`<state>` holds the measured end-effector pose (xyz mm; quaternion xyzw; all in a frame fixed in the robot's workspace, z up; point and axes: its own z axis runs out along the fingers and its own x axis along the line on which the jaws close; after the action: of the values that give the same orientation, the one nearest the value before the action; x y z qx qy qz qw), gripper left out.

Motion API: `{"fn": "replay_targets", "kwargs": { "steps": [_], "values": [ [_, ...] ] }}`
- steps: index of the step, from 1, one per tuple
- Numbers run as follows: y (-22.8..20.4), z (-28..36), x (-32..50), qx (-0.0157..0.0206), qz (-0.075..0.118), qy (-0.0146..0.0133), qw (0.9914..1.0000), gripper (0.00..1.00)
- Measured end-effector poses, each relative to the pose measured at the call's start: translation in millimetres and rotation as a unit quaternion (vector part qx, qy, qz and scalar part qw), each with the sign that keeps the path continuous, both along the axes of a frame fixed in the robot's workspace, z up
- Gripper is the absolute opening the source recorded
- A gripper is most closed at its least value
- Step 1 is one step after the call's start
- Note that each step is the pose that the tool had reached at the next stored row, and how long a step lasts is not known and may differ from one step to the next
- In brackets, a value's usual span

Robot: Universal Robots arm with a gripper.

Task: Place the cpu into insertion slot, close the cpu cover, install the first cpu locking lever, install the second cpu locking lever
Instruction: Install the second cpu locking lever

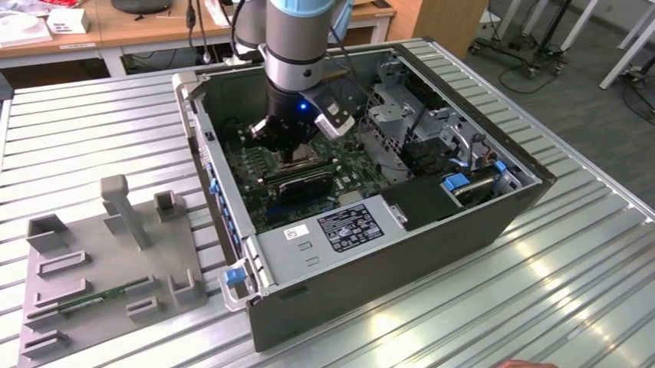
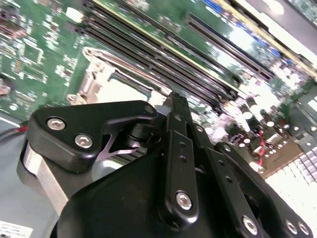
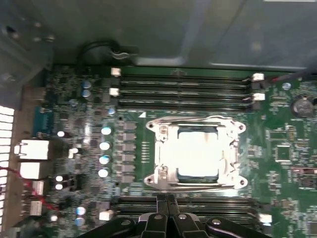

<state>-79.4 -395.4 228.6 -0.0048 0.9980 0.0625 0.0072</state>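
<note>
Leftmost in the exterior view, a grey fixture tray (image 1: 113, 268) lies on the ribbed metal table (image 1: 573, 261), its raised pockets standing around a slim green memory stick (image 1: 97, 297) that stands on its long edge between two low holders. Beside it on the exterior view's right sits the open computer case (image 1: 358, 222), and inside it — flat on the case floor — is the green motherboard (image 1: 256, 165), with a black heatsink block (image 1: 305, 186) near its middle and a labelled power supply (image 1: 343, 226) along the near wall. The arm reaches down into the case, its gripper (image 1: 291, 149) hanging low over the board.

In the first wrist view the insertion slot (image 3: 195, 151) sits between two banks of long black memory slots (image 3: 183, 89). The cpu (image 3: 198, 154) lies inside it, its pale metal top glaring under the light, and the cpu cover (image 3: 163, 130) appears folded down around it, though the glare makes that hard to confirm. The gripper's fingers (image 3: 167, 208) stand pressed together, empty, just beside the socket's near edge — the second wrist view shows the same closed black fingers (image 2: 179, 148) close above the socket rim.
</note>
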Motion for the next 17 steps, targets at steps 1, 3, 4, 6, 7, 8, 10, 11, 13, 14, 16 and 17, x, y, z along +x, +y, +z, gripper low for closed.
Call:
{"fn": "replay_targets", "kwargs": {
  "steps": [1, 3, 4, 6, 7, 8, 10, 11, 13, 14, 16, 17],
  "values": [
    [0.1, 0.0, 3.0, 0.0000, 0.000, 0.0002, 1.00000, 0.11],
    [0.5, -0.1, 8.4, 0.0000, 0.000, 0.0004, 1.00000, 0.11],
    [0.8, -0.2, 11.1, 0.0000, 0.000, 0.0004, 1.00000, 0.11],
    [1.9, -0.4, 16.9, 0.0000, 0.000, 0.0006, 1.00000, 0.11],
    [3.1, -0.5, 19.6, 0.0000, 0.000, 0.0007, 1.00000, 0.11],
    [4.5, -0.7, 22.1, 0.0000, 0.000, 0.0008, 1.00000, 0.11],
    [7.7, -1.0, 25.9, -0.0001, 0.000, 0.0009, 1.00000, 0.11],
    [9.9, -1.2, 26.7, -0.0001, 0.000, 0.0008, 1.00000, 0.11],
    [15.0, -1.4, 27.3, -0.0001, 0.000, 0.0008, 1.00000, 0.11],
    [17.2, -1.5, 27.3, -0.0001, 0.000, 0.0008, 1.00000, 0.11],
    [21.3, -1.6, 27.3, -0.0001, 0.000, 0.0008, 1.00000, 0.11],
    [23.4, -1.7, 27.3, -0.0001, 0.000, 0.0009, 1.00000, 0.11]
  ]
}}
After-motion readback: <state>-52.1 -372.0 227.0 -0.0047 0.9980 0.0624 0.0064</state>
